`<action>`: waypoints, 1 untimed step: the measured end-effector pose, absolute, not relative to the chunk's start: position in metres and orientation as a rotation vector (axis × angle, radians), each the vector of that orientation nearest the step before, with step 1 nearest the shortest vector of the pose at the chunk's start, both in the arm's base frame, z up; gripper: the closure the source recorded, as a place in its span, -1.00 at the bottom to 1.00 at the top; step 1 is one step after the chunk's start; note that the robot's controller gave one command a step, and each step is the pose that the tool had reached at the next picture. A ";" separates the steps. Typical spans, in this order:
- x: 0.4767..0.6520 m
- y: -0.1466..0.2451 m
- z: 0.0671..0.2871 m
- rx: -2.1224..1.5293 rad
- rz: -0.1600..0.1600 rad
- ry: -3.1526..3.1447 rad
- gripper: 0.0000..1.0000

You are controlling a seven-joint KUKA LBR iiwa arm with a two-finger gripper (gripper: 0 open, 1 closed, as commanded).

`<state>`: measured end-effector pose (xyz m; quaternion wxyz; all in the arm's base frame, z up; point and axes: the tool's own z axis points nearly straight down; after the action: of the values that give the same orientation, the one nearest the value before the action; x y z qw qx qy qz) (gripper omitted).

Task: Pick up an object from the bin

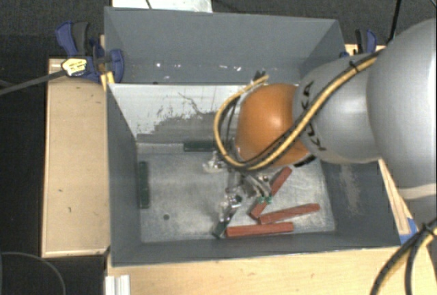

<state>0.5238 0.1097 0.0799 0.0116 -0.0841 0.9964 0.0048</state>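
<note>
**Desk:** Where is the gripper?

**Me:** I see the gripper (231, 208) low in the bin (171, 218), a little right of centre and toward the front wall. It hangs under the arm's orange cover (266, 124), with cables (225, 124) looped round that cover.

**Desk:** Is it open, closed, or gripping something?

**Me:** I can't tell. From my view the metal parts there run together, and I can't make out anything held in it.

**Desk:** What lies nearest to it?

**Me:** Three red-brown sticks (287, 212) on the floor at front right. The front stick (259, 230) lies flat along the front wall. Its left end is just beside a small dark piece (220, 229), right under the gripper's tip. Whether the tip touches either one, I can't say. Another stick lies just behind the front one, angled slightly. The third slants up under the orange cover and is partly hidden.

**Desk:** Anything else in there?

**Me:** I see a green bar (143, 184) lying by the left wall, well apart from the gripper. A second green bar (199, 146) lies along the foot of the back wall.
</note>
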 end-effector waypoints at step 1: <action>0.491 0.068 0.085 -0.556 0.008 3.059 -1.00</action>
<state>0.4914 0.0677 0.0850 0.0164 -0.1788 0.9837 0.0025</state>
